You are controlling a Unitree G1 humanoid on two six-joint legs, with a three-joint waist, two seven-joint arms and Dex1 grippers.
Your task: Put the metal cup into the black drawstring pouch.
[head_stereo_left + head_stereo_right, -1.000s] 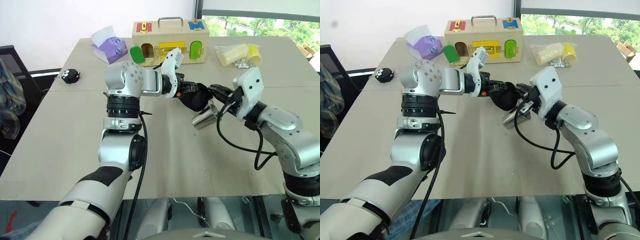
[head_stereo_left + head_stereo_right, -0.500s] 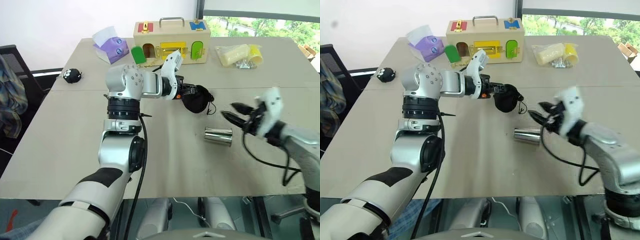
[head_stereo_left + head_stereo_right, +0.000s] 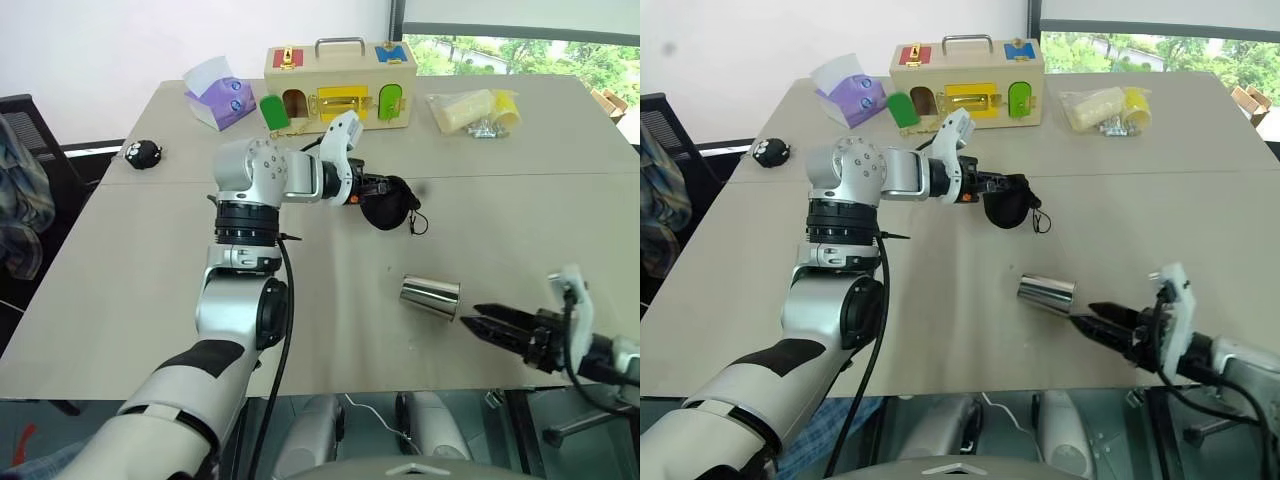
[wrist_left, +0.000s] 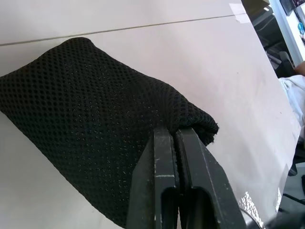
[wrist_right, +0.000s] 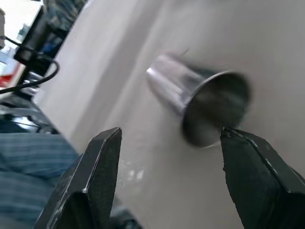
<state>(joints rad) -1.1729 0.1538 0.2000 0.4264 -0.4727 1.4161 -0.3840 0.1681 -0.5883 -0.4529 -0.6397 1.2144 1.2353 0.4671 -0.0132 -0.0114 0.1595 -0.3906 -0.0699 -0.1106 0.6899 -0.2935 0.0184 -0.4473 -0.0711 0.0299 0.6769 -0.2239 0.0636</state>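
At the far left of the counter (image 3: 120, 300) a small black toy (image 3: 143, 152) is seen, well apart from the work. Further right, the left gripper (image 3: 372, 186) is held above the counter with its jaws pressed together on the fabric of the black drawstring pouch (image 3: 393, 203), which hangs from it with its cord dangling; in the left wrist view the mesh cloth is pinched at its edge between the fingers (image 4: 164, 157).

Right of that, and nearer the robot, the metal cup (image 3: 430, 297) is now found lying on its side on the counter, well apart from the pouch. A second ago it was held up at the pouch by the right gripper; since then it has been let go and has come to rest on the counter, outside the bag. The right gripper (image 3: 478, 321) has been drawn back and down, and its jaws are spread apart and empty, pointed at the cup's open end just beside them.

The insertion is judged to have failed. A fresh grasp of the cup would be needed before another attempt at the pouch's mouth.
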